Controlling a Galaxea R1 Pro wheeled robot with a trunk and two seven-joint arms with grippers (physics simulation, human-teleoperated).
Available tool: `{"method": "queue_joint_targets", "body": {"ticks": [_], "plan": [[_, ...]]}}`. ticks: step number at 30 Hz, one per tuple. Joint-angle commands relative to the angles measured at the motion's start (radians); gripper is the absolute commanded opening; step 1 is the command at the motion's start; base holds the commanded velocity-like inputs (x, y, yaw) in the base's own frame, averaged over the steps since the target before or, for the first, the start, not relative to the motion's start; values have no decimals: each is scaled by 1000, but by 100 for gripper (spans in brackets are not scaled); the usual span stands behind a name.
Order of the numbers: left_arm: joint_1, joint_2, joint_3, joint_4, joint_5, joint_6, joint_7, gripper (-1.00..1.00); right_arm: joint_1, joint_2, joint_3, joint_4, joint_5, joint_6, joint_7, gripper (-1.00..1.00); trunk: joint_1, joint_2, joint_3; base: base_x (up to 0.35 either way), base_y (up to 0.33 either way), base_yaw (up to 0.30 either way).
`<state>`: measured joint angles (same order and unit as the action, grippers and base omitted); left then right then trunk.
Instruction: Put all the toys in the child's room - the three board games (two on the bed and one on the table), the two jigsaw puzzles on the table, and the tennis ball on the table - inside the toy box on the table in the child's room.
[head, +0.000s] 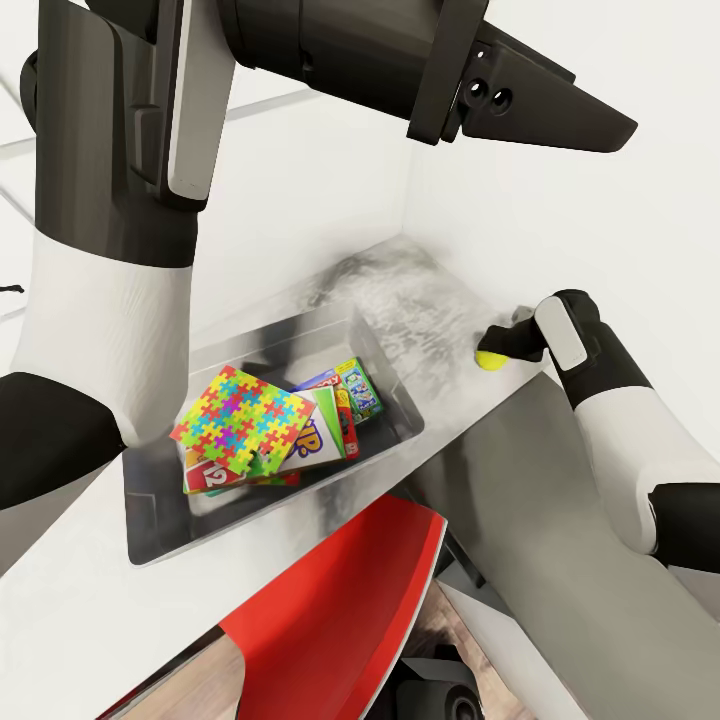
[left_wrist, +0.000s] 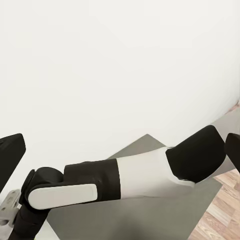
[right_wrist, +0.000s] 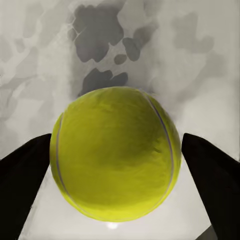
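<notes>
The tennis ball (head: 489, 359) is at the far right corner of the white table (head: 80, 620), close to the wall. My right gripper (head: 503, 347) is shut on it; in the right wrist view the ball (right_wrist: 115, 155) fills the gap between the black fingers (right_wrist: 22, 175). The grey toy box (head: 160, 525) stands mid-table. It holds a multicoloured jigsaw puzzle (head: 243, 417) lying over the green-yellow board game (head: 322, 437), and a small blue game box (head: 358, 390). My left gripper (head: 590, 120) is raised high above the table, open and empty.
A red chair (head: 330, 600) stands at the table's near edge, below the toy box. White walls close the table's far corner. Past the desk's grey side panel (left_wrist: 150, 220), wood floor (left_wrist: 225, 210) shows in the left wrist view, with my right forearm (left_wrist: 145, 175) crossing in front.
</notes>
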<state>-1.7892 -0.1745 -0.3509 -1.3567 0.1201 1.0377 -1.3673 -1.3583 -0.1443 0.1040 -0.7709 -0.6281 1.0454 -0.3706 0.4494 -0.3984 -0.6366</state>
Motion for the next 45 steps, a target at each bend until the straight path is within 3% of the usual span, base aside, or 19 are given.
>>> {"method": "queue_joint_targets", "body": {"ticks": [1, 40, 45], "plan": [[-1, 0, 0, 1, 3, 10, -1, 100, -1, -1, 5, -1, -12, 2, -10, -100, 1, -2, -1, 0, 0, 0], [-1, 0, -2, 1, 3, 10, -1, 100, -1, -4, 5, -6, -13, 2, -8, -100, 1, -2, -1, 0, 0, 0], [-1, 0, -15, 0, 3, 10, -1, 100, -1, -6, 4, -12, -13, 2, -7, -100, 1, -2, -1, 0, 0, 0]]}}
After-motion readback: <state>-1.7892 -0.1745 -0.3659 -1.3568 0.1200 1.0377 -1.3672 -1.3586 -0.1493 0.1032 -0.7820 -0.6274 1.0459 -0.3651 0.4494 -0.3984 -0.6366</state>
